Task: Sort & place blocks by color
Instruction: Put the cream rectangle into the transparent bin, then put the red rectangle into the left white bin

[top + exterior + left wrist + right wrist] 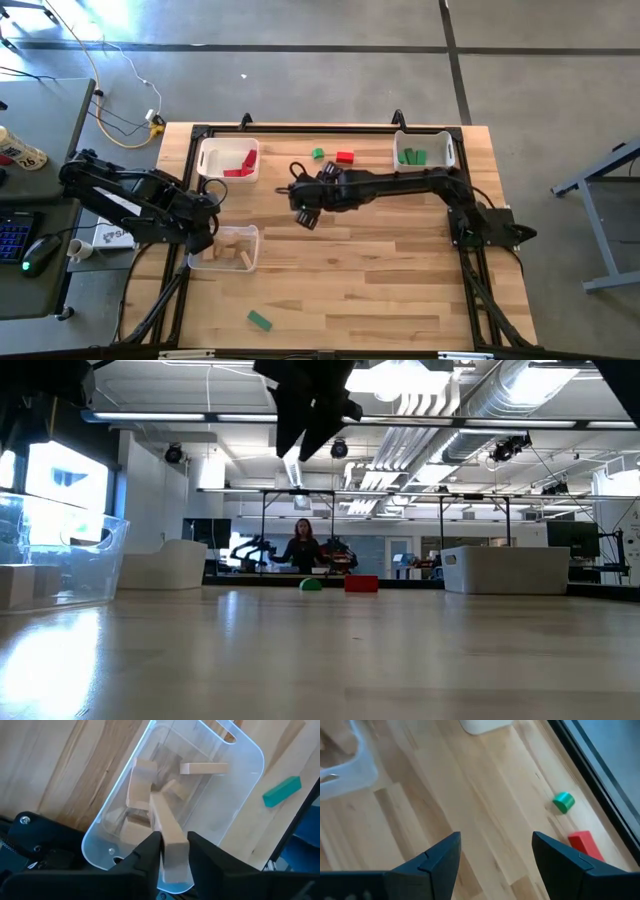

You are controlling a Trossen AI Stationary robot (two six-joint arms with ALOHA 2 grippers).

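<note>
Left gripper [172, 851] is pinching a plain wood bar [167, 827] over the clear bin [240, 795] near the table's left edge. Right gripper [495, 852] hangs spread wide mid-table; green block [563, 802] and red block [585, 844] sit by the far edge.

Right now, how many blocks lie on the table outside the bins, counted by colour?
Green: 2, a small green block by the far edge and a green bar near the front edge.
Red: 1, the red block beside the small green one.
Plain wood: 0; the left gripper holds one wood bar over the clear bin.
Total: 3.
</note>
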